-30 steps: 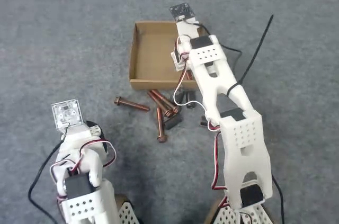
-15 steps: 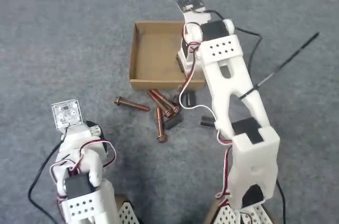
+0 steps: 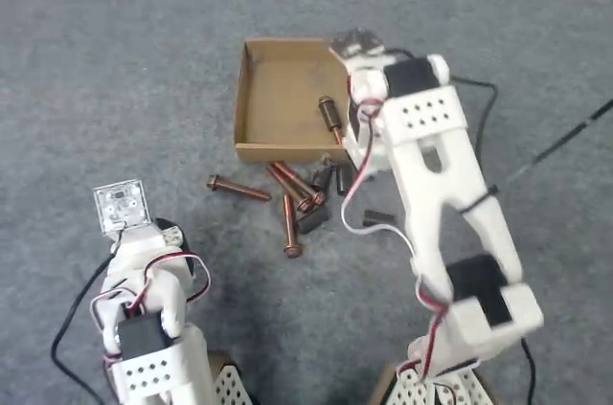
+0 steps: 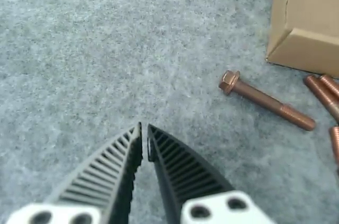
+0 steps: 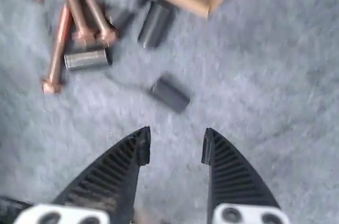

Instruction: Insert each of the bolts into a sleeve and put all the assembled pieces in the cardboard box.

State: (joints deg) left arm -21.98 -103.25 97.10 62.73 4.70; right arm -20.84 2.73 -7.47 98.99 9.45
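Near the front corner of the cardboard box [image 3: 278, 149], the right gripper [image 5: 175, 142] hangs spread close by a loose sleeve [image 5: 169, 94] beside the bolts [image 3: 292, 185]; best to straddle it squarely across its width before closing.

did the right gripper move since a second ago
Yes. In the high view the right gripper has swung rightward off the cardboard box, uncovering a bolt inside. It now hangs open over the carpet near a loose sleeve.
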